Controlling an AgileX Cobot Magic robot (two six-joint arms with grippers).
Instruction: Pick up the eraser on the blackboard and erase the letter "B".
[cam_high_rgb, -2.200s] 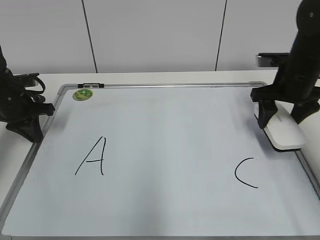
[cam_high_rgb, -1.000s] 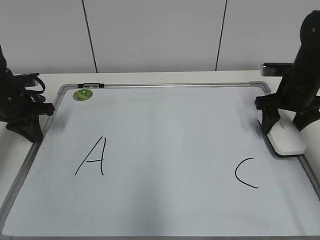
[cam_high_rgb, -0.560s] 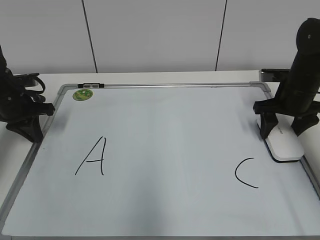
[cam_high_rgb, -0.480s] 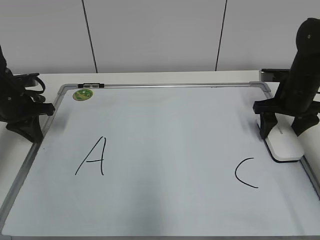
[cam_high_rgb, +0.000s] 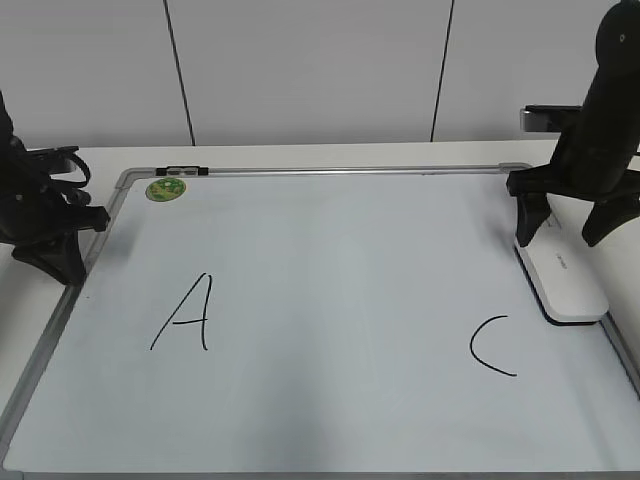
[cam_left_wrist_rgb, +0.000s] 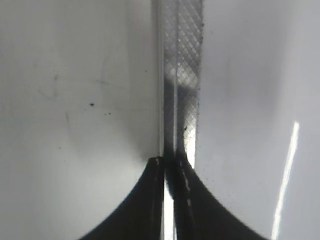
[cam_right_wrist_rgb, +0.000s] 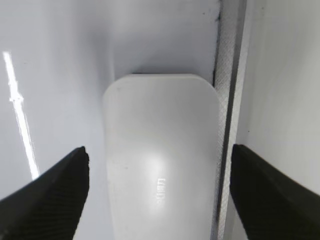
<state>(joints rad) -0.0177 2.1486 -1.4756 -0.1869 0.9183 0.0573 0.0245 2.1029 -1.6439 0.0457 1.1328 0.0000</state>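
The white eraser (cam_high_rgb: 566, 287) lies flat on the blackboard (cam_high_rgb: 330, 270) against its right frame. It also shows in the right wrist view (cam_right_wrist_rgb: 160, 125). My right gripper (cam_high_rgb: 562, 228) is open and hangs just above the eraser's far end, one finger on each side (cam_right_wrist_rgb: 159, 150), not touching it. My left gripper (cam_high_rgb: 68, 268) is shut and empty over the board's left frame (cam_left_wrist_rgb: 172, 162). No letter "B" shows; the board between the "A" (cam_high_rgb: 185, 315) and the "C" (cam_high_rgb: 490, 347) is blank.
A round green magnet (cam_high_rgb: 166, 188) and a small black clip (cam_high_rgb: 183, 171) sit at the board's far left corner. The grey frame strip runs beside the eraser (cam_right_wrist_rgb: 230, 75) and under the left gripper (cam_left_wrist_rgb: 182, 75). White table surrounds the board.
The right gripper set the eraser down by the right frame, let go and rose a little, fingers spread. The left arm has not moved.
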